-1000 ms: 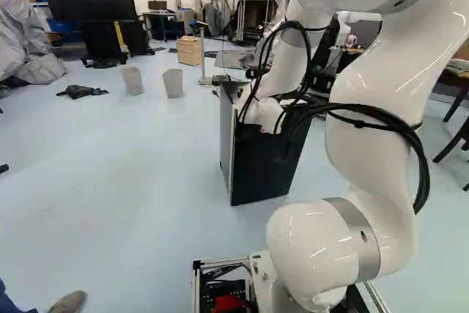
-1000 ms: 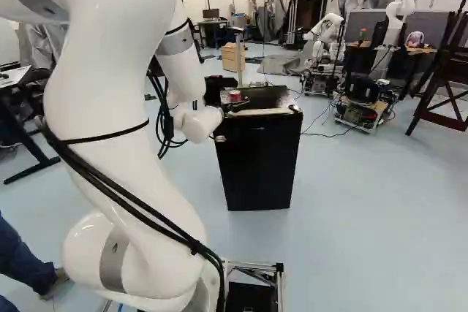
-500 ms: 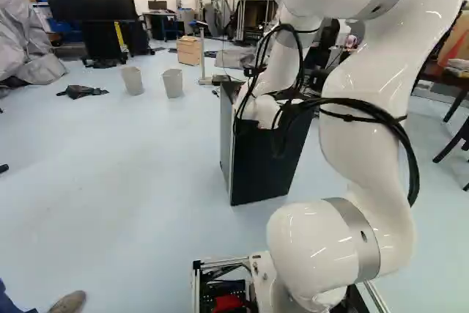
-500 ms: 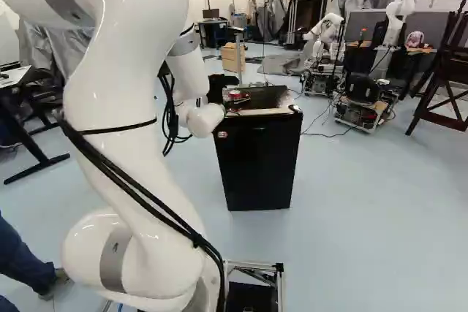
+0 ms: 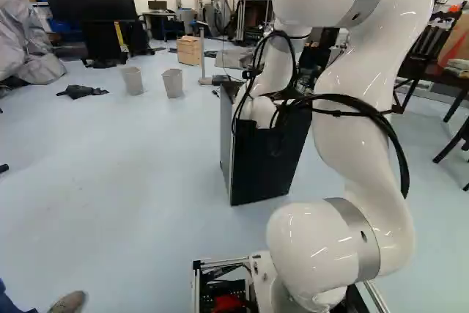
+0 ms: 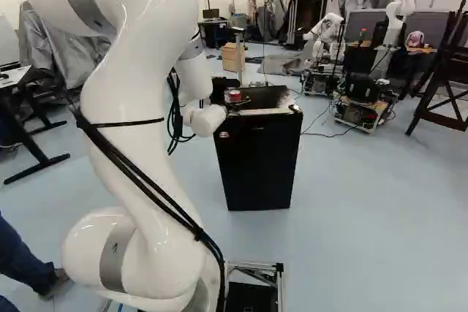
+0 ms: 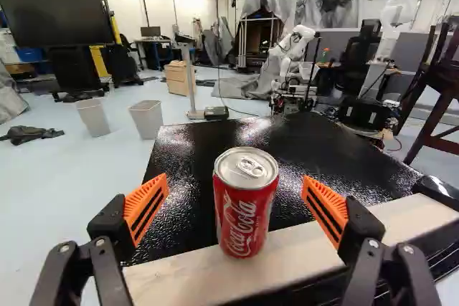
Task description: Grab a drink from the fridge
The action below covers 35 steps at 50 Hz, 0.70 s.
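In the right base view the gripper (image 6: 237,104) is small and dark at the top of the black fridge (image 6: 257,166), close to a red can (image 6: 233,96). The wrist view has the red drink can (image 7: 245,213) upright on the pale front strip of the fridge's black top (image 7: 287,152). My gripper (image 7: 235,209) stands open around it, one orange pad (image 7: 146,207) on either side and a gap between each pad and the can. In the left base view my arm hides part of the fridge (image 5: 267,166).
Two pale bins (image 7: 147,118) stand on the floor beyond the fridge, near a wooden drawer unit (image 7: 179,79). Another robot (image 7: 290,51) is farther back. A dark wooden frame (image 6: 446,71) stands at the right of the right base view.
The arm has shifted leftward in the left base view and rightward in the right base view, its wrist slightly nearer the fridge. The base and fridge have stayed put.
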Available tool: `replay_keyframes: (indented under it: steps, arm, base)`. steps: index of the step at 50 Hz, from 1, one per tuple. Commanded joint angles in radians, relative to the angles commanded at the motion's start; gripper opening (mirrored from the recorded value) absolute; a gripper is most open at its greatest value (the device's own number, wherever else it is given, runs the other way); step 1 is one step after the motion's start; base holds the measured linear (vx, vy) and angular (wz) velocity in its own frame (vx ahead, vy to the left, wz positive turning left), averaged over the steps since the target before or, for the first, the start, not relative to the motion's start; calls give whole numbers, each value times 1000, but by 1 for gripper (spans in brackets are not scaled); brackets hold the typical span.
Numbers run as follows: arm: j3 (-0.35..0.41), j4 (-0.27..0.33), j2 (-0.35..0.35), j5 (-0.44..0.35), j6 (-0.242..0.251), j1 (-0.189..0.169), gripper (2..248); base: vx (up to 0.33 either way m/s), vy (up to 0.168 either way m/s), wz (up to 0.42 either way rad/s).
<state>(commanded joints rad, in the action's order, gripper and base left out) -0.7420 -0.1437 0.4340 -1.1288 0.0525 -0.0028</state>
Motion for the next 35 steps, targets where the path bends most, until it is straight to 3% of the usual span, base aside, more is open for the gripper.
replay_keyframes:
  steps: [12,13,18,19,23,24,28,29,35]
  arm:
    - [-8,0,6,0,0,0,238]
    - [-8,0,6,0,0,0,201]
    - [-8,0,6,0,0,0,201]
    - [-8,0,6,0,0,0,164]
    - [-8,0,6,0,0,0,164]
    - [-8,0,6,0,0,0,126]
    - [-8,0,6,0,0,0,126]
    - [-8,0,6,0,0,0,100]
    - [-8,0,5,0,0,0,100]
  base:
    - [0,0,0]
    - [0,0,0]
    - [0,0,0]
    - [0,0,0]
    - [0,0,0]
    - [0,0,0]
    - [0,0,0]
    - [0,0,0]
    - [0,0,0]
